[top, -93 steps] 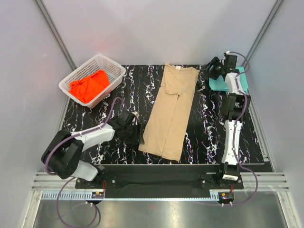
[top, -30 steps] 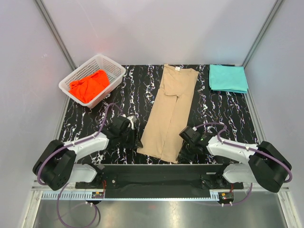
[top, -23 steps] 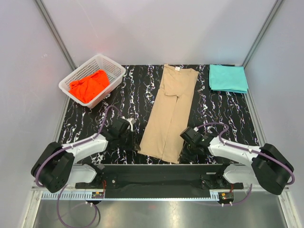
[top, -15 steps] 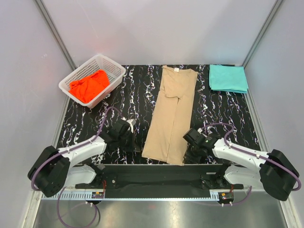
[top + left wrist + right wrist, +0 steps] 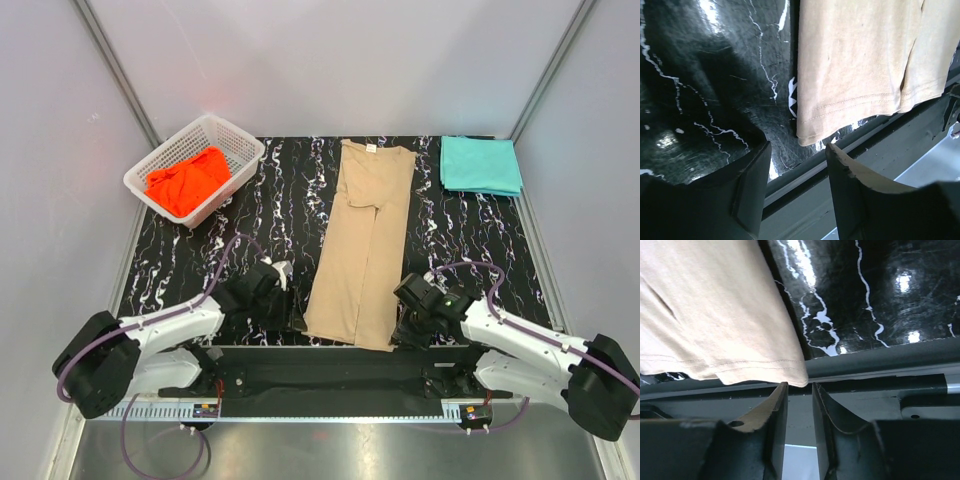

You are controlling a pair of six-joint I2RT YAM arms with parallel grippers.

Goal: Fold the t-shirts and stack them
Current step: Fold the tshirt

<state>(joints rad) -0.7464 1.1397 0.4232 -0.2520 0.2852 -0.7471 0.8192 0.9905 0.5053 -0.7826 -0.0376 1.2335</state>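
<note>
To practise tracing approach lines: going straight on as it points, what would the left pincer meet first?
Probably the tan t-shirt, its near hem corner just ahead of the left pincer; depth unclear.

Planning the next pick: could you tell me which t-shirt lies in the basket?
The orange-red t-shirt, bunched in the white basket; the tan t-shirt and teal t-shirt lie on the table.

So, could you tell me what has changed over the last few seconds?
The right gripper came back from the teal shirt at the far right to the near right corner of the tan shirt; the left gripper moved to its near left corner. Its near end swung straighter, toward the near edge. The orange shirt and basket stayed put, the teal shirt too.
</note>
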